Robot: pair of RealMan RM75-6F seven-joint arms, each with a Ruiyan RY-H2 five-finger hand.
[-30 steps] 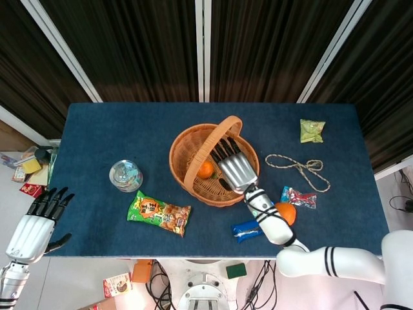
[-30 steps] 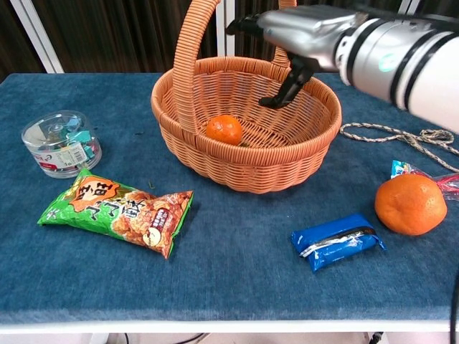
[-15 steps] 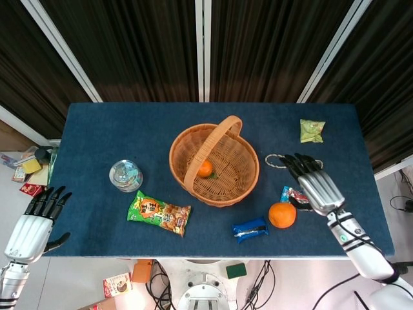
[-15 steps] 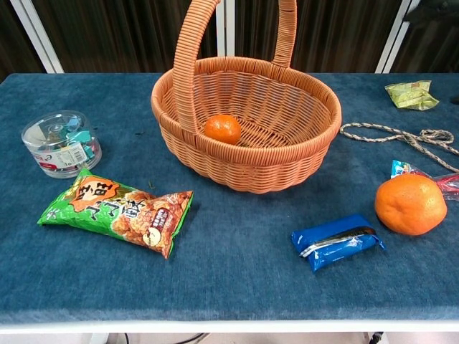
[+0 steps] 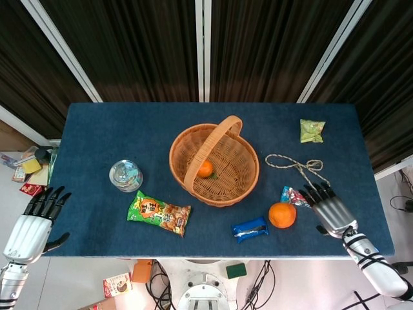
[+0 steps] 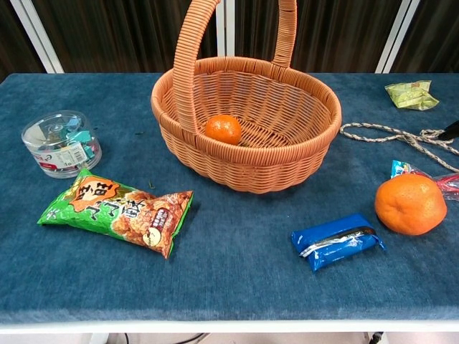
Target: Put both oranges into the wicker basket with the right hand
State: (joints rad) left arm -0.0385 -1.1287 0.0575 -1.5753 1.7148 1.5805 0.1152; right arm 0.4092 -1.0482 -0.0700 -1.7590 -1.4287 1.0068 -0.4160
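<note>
A wicker basket (image 5: 244, 185) (image 6: 251, 168) with a tall handle stands mid-table. One small orange (image 5: 205, 169) (image 6: 223, 129) lies inside it. A second, larger orange (image 5: 282, 214) (image 6: 410, 204) rests on the blue cloth, right of the basket. My right hand (image 5: 331, 210) hovers open just right of that orange, fingers spread, not touching it; only a dark fingertip (image 6: 449, 130) shows at the chest view's right edge. My left hand (image 5: 35, 226) hangs open beyond the table's left edge, holding nothing.
A blue snack bar (image 5: 250, 228) (image 6: 336, 240) lies left of the loose orange, a red-blue candy wrapper (image 5: 292, 196) behind it. A rope (image 5: 298, 165) and green packet (image 5: 312, 130) sit at back right. A green chip bag (image 5: 159, 214) and clear tub (image 5: 126, 175) lie left.
My right hand left the basket with the small orange lying inside, swung right and came back toward the table's front right, now beside the larger orange. The left hand stayed still.
</note>
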